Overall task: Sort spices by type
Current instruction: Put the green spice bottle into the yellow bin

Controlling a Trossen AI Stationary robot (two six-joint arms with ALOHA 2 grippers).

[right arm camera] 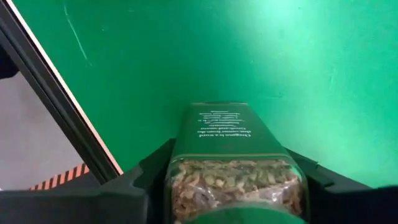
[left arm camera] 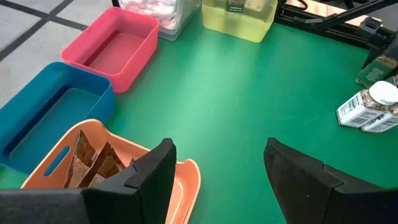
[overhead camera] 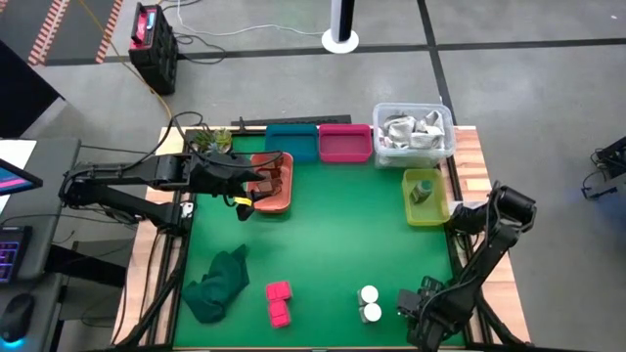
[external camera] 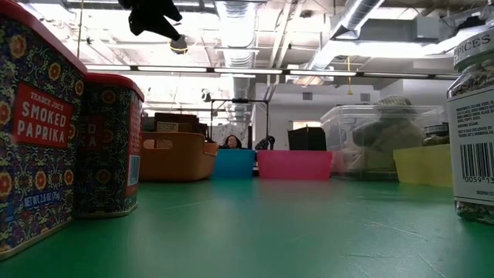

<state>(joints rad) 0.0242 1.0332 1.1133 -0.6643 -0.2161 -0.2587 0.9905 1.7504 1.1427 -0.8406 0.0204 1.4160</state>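
My left gripper hangs open above the orange basket, touching nothing; reddish-brown pieces lie inside the basket. At the table's near right corner, my right gripper is shut on a greenish square-sided jar. A second greenish jar stands in the yellow bin. Two white-topped jars and two magenta boxes rest on the green mat near its near edge. My right gripper pinches the greenish jar by its clear, herb-filled part, one finger on each side. The jar lies along the fingers, its green-labelled end pointing away from the wrist. Whether it is clear of the mat, I cannot tell.
A blue bin, a pink bin and a clear tub of shiny packets line the far edge. A dark green cloth lies bunched near the near left corner. The mat's middle is open.
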